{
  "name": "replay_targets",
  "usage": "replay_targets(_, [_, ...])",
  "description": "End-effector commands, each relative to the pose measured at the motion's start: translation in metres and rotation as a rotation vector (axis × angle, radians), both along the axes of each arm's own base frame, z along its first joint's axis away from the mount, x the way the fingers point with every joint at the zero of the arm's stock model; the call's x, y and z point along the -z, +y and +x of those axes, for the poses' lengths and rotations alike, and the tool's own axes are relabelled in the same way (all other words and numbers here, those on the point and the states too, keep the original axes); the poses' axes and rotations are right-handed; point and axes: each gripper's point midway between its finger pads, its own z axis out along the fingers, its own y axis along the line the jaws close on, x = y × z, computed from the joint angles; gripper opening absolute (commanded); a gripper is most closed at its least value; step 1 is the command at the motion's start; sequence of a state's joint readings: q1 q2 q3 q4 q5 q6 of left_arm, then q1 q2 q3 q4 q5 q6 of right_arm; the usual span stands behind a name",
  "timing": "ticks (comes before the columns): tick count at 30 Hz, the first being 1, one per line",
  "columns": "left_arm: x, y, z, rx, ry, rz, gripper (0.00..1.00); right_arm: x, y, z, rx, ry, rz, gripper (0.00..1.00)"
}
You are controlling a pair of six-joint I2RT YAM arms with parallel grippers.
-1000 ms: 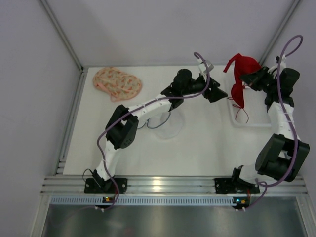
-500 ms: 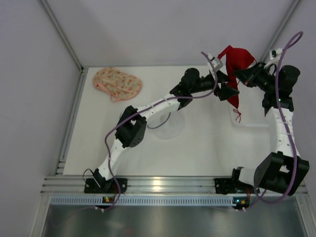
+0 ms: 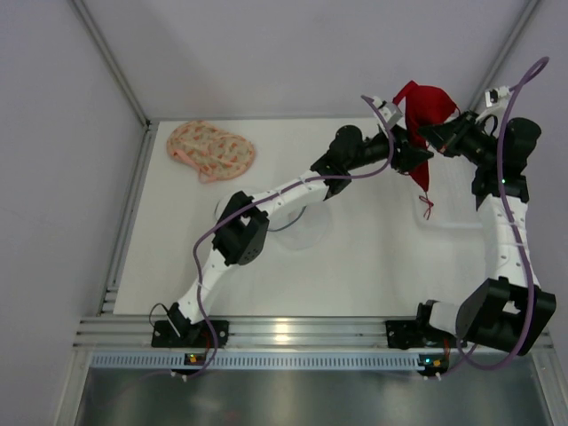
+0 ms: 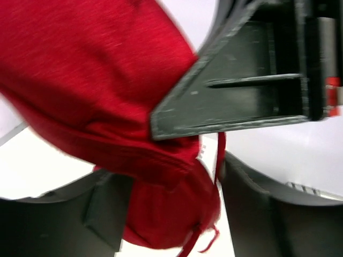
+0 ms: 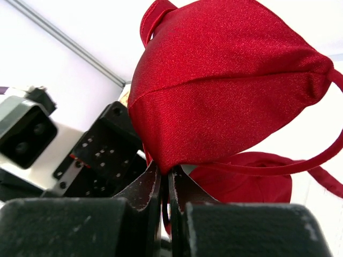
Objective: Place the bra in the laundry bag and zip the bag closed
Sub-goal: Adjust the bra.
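The red bra [image 3: 426,102] hangs in the air at the back right. My right gripper [image 3: 439,133] is shut on the edge of its upper cup [image 5: 225,85], the fabric pinched between the fingertips of the right gripper [image 5: 166,171]. My left gripper [image 3: 415,160] has reached across to it. In the left wrist view the lower cup of the bra [image 4: 171,214] hangs between the fingers of the left gripper [image 4: 171,209], whose jaws stand wide apart. The laundry bag [image 3: 306,232], pale, round and see-through, lies on the table partly under the left arm.
A floral pink cloth [image 3: 210,149] lies at the back left of the white table. A clear shallow tray [image 3: 453,222] sits on the right, below the hanging bra. Grey walls and metal rails close in the table on both sides.
The right gripper has lifted the bra higher off the tray. The left arm has stretched to the right until its jaws stand around the lower cup, and they have narrowed a little.
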State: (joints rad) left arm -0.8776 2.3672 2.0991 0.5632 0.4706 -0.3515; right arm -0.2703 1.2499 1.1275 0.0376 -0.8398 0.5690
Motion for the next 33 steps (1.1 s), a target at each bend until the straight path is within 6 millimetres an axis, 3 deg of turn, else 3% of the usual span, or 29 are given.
replay_targets(1, [-0.042, 0.006, 0.005, -0.042, -0.070, -0.119, 0.63, -0.039, 0.010, -0.014, -0.035, -0.139, -0.036, 0.00])
replay_targets(5, [-0.051, 0.008, 0.003, -0.039, -0.070, -0.139, 0.42, -0.039, 0.012, -0.015, -0.036, -0.136, -0.032, 0.00])
replay_targets(6, [-0.055, 0.010, 0.003, -0.041, -0.072, -0.144, 0.32, -0.040, 0.011, -0.014, -0.033, -0.135, -0.030, 0.00])
replay_targets(9, [-0.065, 0.015, 0.003, -0.063, -0.057, -0.160, 0.12, -0.035, 0.008, -0.013, -0.007, -0.111, -0.026, 0.00])
replay_targets(10, [-0.066, 0.018, 0.005, -0.076, -0.038, -0.156, 0.03, -0.036, 0.003, -0.010, 0.027, -0.113, -0.041, 0.04])
replay_targets(12, [-0.079, 0.027, 0.009, -0.122, -0.040, -0.141, 0.01, -0.031, -0.003, -0.007, 0.068, -0.089, -0.060, 0.13])
replay_targets(14, [-0.074, 0.034, 0.016, -0.168, -0.028, -0.064, 0.00, -0.027, -0.009, -0.006, 0.105, -0.066, -0.064, 0.23])
replay_targets(15, [-0.074, 0.038, 0.019, -0.196, -0.037, -0.032, 0.00, -0.031, -0.009, -0.007, 0.114, -0.072, -0.067, 0.34])
replay_targets(16, [-0.087, 0.047, 0.018, -0.232, -0.101, -0.005, 0.00, -0.032, -0.012, -0.007, 0.134, -0.067, -0.069, 0.46])
replay_targets(17, [-0.075, 0.052, 0.024, -0.275, -0.091, 0.068, 0.00, -0.034, -0.013, -0.007, 0.143, -0.070, -0.073, 0.51])
replay_targets(18, [-0.076, 0.058, 0.027, -0.307, -0.168, 0.120, 0.00, -0.039, -0.015, -0.008, 0.154, -0.079, -0.081, 0.63])
replay_targets(19, [-0.085, 0.066, 0.025, -0.326, -0.208, 0.144, 0.00, -0.039, -0.018, -0.009, 0.180, -0.067, -0.086, 0.66])
replay_targets(20, [-0.070, 0.080, 0.029, -0.364, -0.335, 0.305, 0.00, -0.047, -0.026, -0.012, 0.236, -0.077, -0.111, 0.79])
replay_targets(21, [-0.075, 0.082, 0.027, -0.366, -0.340, 0.300, 0.00, -0.044, -0.026, -0.013, 0.235, -0.063, -0.109, 0.79])
replay_targets(24, [-0.064, 0.096, 0.035, -0.408, -0.396, 0.464, 0.00, -0.044, -0.033, -0.014, 0.285, -0.054, -0.130, 0.85])
replay_targets(25, [-0.081, 0.101, 0.038, -0.440, -0.411, 0.465, 0.00, -0.041, -0.035, -0.015, 0.294, -0.043, -0.132, 0.86])
replay_targets(26, [-0.068, 0.114, 0.046, -0.496, -0.374, 0.548, 0.00, -0.037, -0.035, -0.015, 0.292, -0.035, -0.138, 0.86])
replay_targets(28, [-0.081, 0.131, 0.052, -0.584, -0.329, 0.565, 0.00, -0.038, -0.030, -0.016, 0.265, -0.061, -0.141, 0.86])
replay_targets(30, [-0.081, 0.150, 0.056, -0.687, -0.197, 0.554, 0.01, -0.031, -0.017, -0.020, 0.187, -0.070, -0.119, 0.83])
replay_targets(31, [-0.091, 0.158, 0.050, -0.700, -0.159, 0.527, 0.01, -0.034, -0.014, -0.020, 0.171, -0.102, -0.118, 0.83])
replay_targets(33, [-0.081, 0.164, 0.043, -0.700, -0.068, 0.523, 0.02, -0.027, -0.004, -0.022, 0.131, -0.104, -0.116, 0.81])
